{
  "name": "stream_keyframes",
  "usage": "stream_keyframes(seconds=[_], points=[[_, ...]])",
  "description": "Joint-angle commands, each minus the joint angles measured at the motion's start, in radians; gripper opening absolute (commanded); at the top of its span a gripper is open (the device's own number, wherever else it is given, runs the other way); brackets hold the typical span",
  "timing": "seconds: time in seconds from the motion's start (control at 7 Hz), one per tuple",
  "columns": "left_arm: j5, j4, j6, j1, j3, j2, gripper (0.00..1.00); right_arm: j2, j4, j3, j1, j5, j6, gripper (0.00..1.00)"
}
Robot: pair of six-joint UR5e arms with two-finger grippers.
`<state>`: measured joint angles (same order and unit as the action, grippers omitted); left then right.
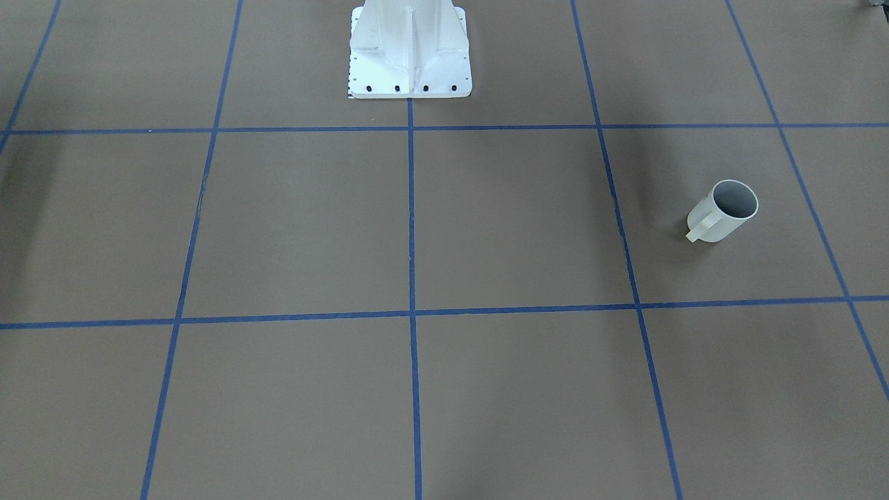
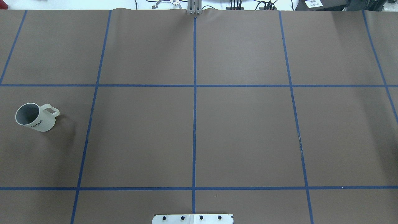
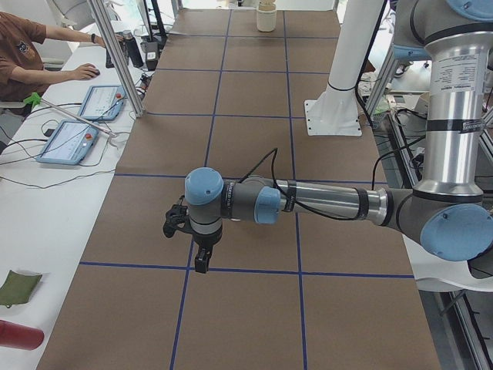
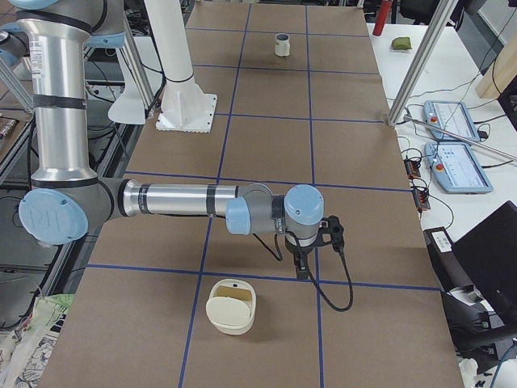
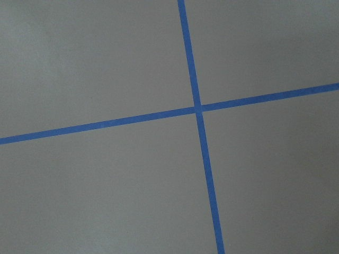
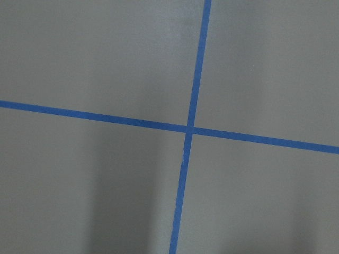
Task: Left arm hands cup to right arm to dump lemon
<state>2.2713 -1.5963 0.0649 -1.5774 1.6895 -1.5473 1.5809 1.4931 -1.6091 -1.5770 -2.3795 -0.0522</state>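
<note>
The white cup (image 2: pixel 35 117) stands upright on the brown table toward the robot's left end, its handle pointing to the table's middle. It also shows as the cup (image 1: pixel 722 212) and, small and far off, the cup (image 4: pixel 283 44). Its inside looks grey, and the lemon shows in no view. My left gripper (image 3: pixel 202 264) hangs high over the table on the near arm, pointing down. The right gripper (image 4: pixel 300 269) hangs the same way. Both show only in the side views, so I cannot tell whether they are open or shut. The wrist views show only table and blue tape.
A cream container (image 4: pixel 232 305) sits at the table's right end, also seen as the container (image 3: pixel 266 15). The white robot pedestal (image 1: pixel 410 55) stands at the robot's edge. A person (image 3: pixel 23 46) sits at a side desk with tablets (image 3: pixel 73 139).
</note>
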Motion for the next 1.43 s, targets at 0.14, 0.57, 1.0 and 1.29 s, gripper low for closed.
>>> stream_keyframes(seconds=[0.14, 0.57, 1.0, 1.29], points=[[0.005, -0.008, -0.013, 0.008, 0.038, -0.016, 1.0, -0.015, -0.007, -0.011, 0.0, 0.002, -0.001, 1.0], [0.115, -0.017, -0.233, 0.158, 0.093, -0.027, 1.0, -0.022, -0.007, -0.055, 0.005, 0.02, -0.001, 1.0], [0.1, -0.261, -0.653, 0.319, 0.119, 0.044, 1.0, -0.013, -0.013, -0.074, 0.018, 0.049, -0.003, 1.0], [0.012, -0.322, -0.79, 0.422, 0.111, 0.044, 1.0, -0.015, -0.016, -0.074, 0.02, 0.042, -0.003, 1.0]])
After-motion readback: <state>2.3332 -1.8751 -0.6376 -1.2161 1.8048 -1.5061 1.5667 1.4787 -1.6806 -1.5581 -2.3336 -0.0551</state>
